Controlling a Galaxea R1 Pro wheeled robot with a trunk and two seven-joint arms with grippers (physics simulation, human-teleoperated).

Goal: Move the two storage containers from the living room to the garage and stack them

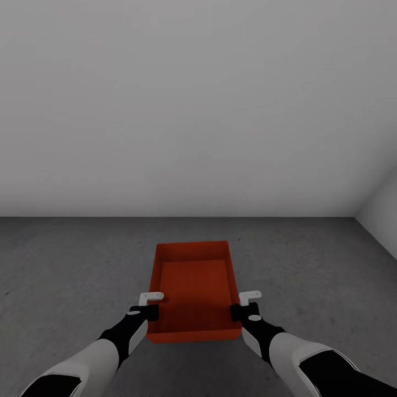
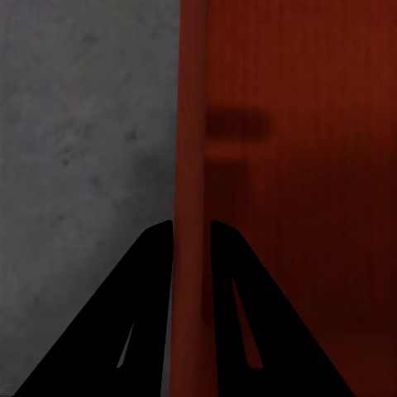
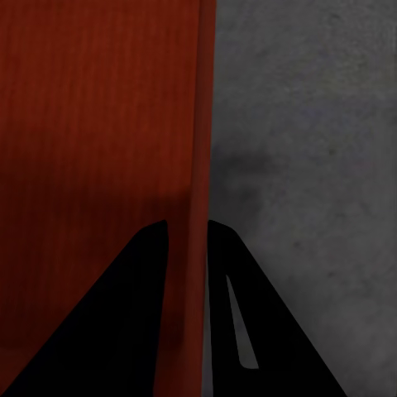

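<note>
Storage container [image 1: 194,286] above concrete floor [image 1: 66,264], left gripper [image 1: 151,304] and right gripper [image 1: 246,303] clamping its side walls

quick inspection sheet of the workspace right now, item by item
surface: rough grey concrete floor
job's things: one orange-red container, open side up, held between both arms
clutter: nothing seen
grippers: left gripper straddles the bin's left wall, a finger each side; right gripper likewise on the right wall
cables: nothing seen
surroundings: plain white-grey wall ahead, a second wall at the right corner
</note>
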